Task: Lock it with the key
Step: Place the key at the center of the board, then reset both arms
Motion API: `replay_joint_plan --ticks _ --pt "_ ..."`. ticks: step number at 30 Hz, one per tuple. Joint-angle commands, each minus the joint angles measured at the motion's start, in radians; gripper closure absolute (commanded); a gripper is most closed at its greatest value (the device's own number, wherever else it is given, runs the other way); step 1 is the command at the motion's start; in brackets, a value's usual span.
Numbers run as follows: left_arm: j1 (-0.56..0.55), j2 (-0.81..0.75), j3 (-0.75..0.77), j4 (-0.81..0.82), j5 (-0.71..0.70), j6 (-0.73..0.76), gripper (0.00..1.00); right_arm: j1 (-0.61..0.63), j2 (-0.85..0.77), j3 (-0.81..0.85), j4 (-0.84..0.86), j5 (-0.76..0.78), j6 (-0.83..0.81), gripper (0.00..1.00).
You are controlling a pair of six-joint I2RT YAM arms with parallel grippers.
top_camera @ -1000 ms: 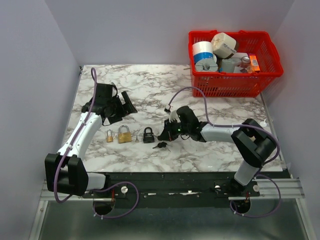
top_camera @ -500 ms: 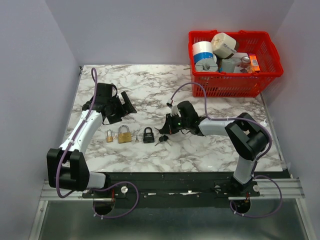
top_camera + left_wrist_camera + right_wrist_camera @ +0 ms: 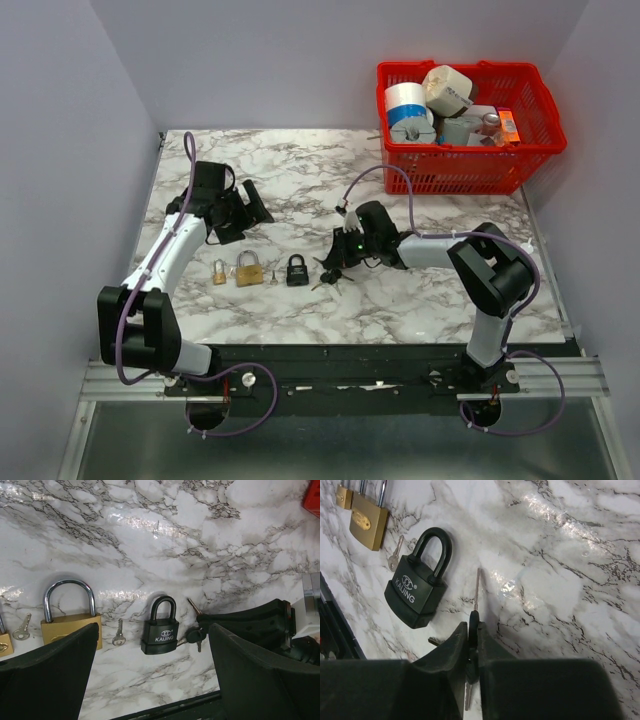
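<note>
top view: the right gripper (image 3: 334,267) sat low over the marble table (image 3: 400,312), its tips at 3 o'clock of the black padlock (image 3: 297,270). the key (image 3: 324,284) showed as a small dark bunch at the 6 o'clock side of those tips, on or just off the tabletop. the big brass padlock (image 3: 249,269) and the small brass padlock (image 3: 219,272) lay in a row at the black one's 9 o'clock. the left gripper (image 3: 238,212) hung at 11 o'clock of that row, well apart from the key, spread wide and holding nothing.

left wrist view: the black padlock, marked kaijing, lay flat with its shackle toward 12 o'clock. the key was just beside its body at 3 o'clock, with the right gripper reaching in from the same side. a loose silver key (image 3: 119,632) lay at the padlock's 9 o'clock.

right wrist view: the fingers (image 3: 454,647) had opened to a slit with the key's black head in it. one blade pointed to 12 o'clock and another trailed toward 6. i judged this a light pinch. the padlock lay at 10 o'clock of the tips, near but not touching.

the step in hand looked like setting the key down beside the lock and letting it go. no keyhole showed. i'd guess it sits in the body's end away from the shackle.
</note>
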Motion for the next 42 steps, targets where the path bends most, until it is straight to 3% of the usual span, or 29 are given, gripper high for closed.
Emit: replay_joint_plan --ticks 1,2,15,21,23,29,32,37,42 --pt "0.009 0.017 0.03 0.008 0.024 -0.004 0.01 -0.004 0.008 0.021 -0.027 -0.021 -0.019 0.74" --pt "0.009 0.019 0.03 0.007 0.024 -0.004 0.01 -0.005 0.009 0.022 -0.029 -0.021 -0.019 0.67" --pt "0.043 0.034 0.104 -0.021 0.065 0.081 0.01 -0.011 -0.115 0.061 -0.095 -0.007 -0.063 0.27" --pt "0.098 0.088 0.26 -0.097 0.11 0.199 0.01 -0.017 -0.268 0.116 -0.187 0.003 -0.145 0.06" --pt "0.1 0.124 0.359 -0.139 0.096 0.305 0.01 -0.019 -0.332 0.134 -0.221 0.022 -0.177 0.0" --pt "0.094 0.174 0.498 -0.195 0.079 0.529 0.01 -0.143 -0.486 0.173 -0.389 0.048 -0.191 0.0" --pt "0.042 0.166 0.513 -0.228 -0.03 0.607 0.01 -0.252 -0.583 0.187 -0.498 0.074 -0.215 0.0" --pt "-0.086 0.097 0.428 -0.22 -0.172 0.648 0.01 -0.324 -0.78 0.095 -0.575 0.184 -0.29 0.0" --pt "-0.161 0.079 0.334 -0.173 -0.211 0.611 0.01 -0.369 -0.969 -0.071 -0.578 0.181 -0.277 0.0"
